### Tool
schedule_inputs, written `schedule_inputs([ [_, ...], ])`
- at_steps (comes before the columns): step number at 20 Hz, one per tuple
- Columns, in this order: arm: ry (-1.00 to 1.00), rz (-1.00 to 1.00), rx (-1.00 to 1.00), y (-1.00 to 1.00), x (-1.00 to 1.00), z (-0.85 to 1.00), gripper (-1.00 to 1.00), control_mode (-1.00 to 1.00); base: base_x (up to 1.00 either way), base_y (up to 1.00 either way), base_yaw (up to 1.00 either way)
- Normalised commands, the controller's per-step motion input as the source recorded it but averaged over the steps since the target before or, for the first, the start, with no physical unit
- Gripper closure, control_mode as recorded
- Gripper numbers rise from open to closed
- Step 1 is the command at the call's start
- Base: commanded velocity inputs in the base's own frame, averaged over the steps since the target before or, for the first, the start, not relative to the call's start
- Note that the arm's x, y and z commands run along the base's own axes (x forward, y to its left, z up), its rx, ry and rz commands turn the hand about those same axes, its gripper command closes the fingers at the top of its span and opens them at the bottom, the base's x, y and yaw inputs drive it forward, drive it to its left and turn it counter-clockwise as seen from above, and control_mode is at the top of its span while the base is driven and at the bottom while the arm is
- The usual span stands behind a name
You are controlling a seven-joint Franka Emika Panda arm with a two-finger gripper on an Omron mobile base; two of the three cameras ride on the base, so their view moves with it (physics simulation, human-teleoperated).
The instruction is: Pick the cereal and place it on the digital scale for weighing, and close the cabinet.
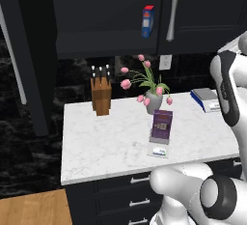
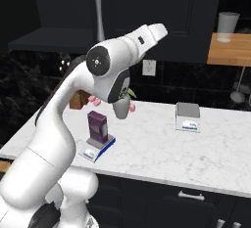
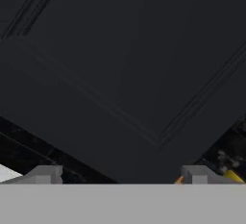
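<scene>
The cereal (image 1: 162,125), a slim dark purple box, stands upright on the digital scale (image 1: 158,151), whose white front strip shows in front of the box's foot; in the right base view the same box (image 2: 97,126) rests on the scale's plate (image 2: 97,148) near the counter's front edge. The fingers (image 3: 120,175) are spread wide apart with nothing between them, their two grey tips (image 3: 44,175) rising at the bottom of the hand view and facing a black panelled cabinet (image 3: 120,74) door close ahead. The box and scale lie well below and apart from the fingers.

On the white marble counter (image 1: 106,137), behind the cereal, stands a grey vase of pink tulips (image 1: 147,86). Further left is a wooden knife block (image 1: 101,93). At the counter's right end sits a thicker blue-based device (image 1: 206,98) with a grey top.

Above the counter, the cabinet's left door (image 1: 29,55) stands swung open, its edge toward the camera. Inside, on the shelf, stands a blue box with a red top (image 1: 147,21). The right door carries a long silver bar handle (image 1: 173,11). Dark drawers (image 1: 130,190) with short horizontal handles run under the counter.
</scene>
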Motion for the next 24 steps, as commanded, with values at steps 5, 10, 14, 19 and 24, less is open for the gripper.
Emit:
schedule_inputs([
  [5, -0.09, 0.06, 0.0, 0.87, -1.0, 0.09, -1.0, -1.0, 0.0, 0.0, 0.0],
  [10, -0.28, -0.02, 0.04, 1.0, -0.72, -0.37, -1.0, -1.0, 0.0, 0.0, 0.0],
  [14, -0.36, -0.13, 0.19, 0.99, -0.78, -0.58, -1.0, -1.0, 0.0, 0.0, 0.0],
  [19, -0.31, -0.17, 0.16, 0.79, -0.82, -0.23, -1.0, -1.0, 0.0, 0.0, 0.0],
  [24, -0.1, -0.07, 0.1, 0.58, -0.45, -0.05, -1.0, -1.0, 0.0, 0.0, 0.0],
])
